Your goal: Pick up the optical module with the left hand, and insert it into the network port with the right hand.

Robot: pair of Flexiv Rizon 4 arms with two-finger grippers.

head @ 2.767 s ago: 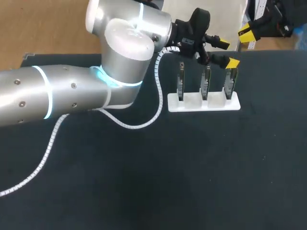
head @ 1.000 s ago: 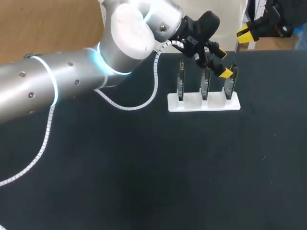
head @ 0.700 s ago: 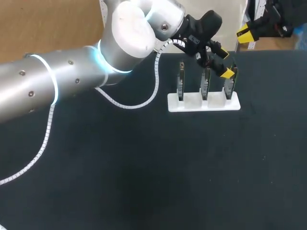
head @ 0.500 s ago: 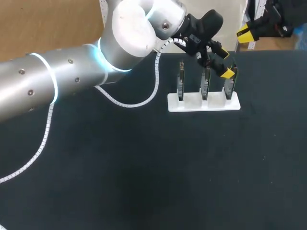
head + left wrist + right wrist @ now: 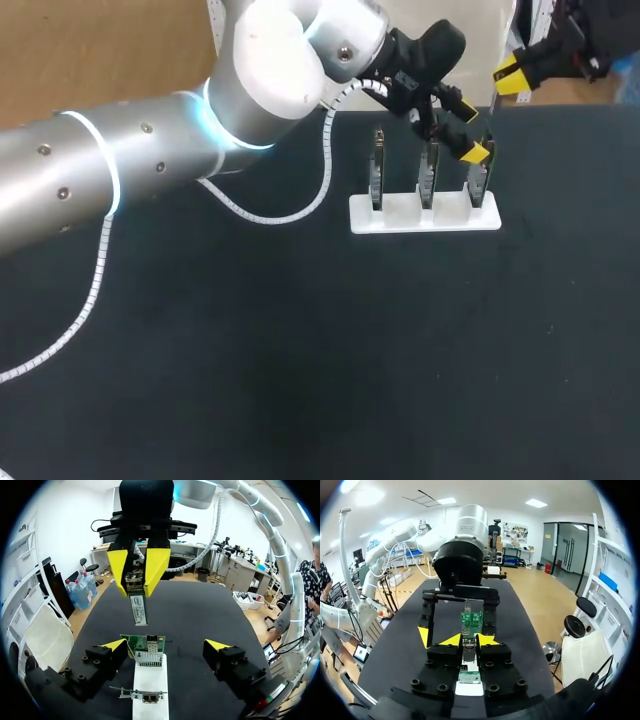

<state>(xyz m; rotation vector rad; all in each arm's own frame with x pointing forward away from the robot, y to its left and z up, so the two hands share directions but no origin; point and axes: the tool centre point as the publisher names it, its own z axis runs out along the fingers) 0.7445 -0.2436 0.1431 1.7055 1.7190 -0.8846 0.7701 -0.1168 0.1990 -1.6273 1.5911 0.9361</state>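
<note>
One optical module (image 5: 138, 607) clenched in the right end effector (image 5: 468, 640), hanging beyond the white stand (image 5: 425, 218). Left end effector (image 5: 166, 646) released, flanking the card (image 5: 142, 641) at the stand's end. Could jam against the network port (image 5: 148, 659) or tip the card if brought in tilted.

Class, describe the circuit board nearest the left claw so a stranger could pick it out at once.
On the black table a white stand holds three upright circuit boards in a row. Take the board at the row's right end: it alone has the open yellow tips of the left claw beside its top.
</note>
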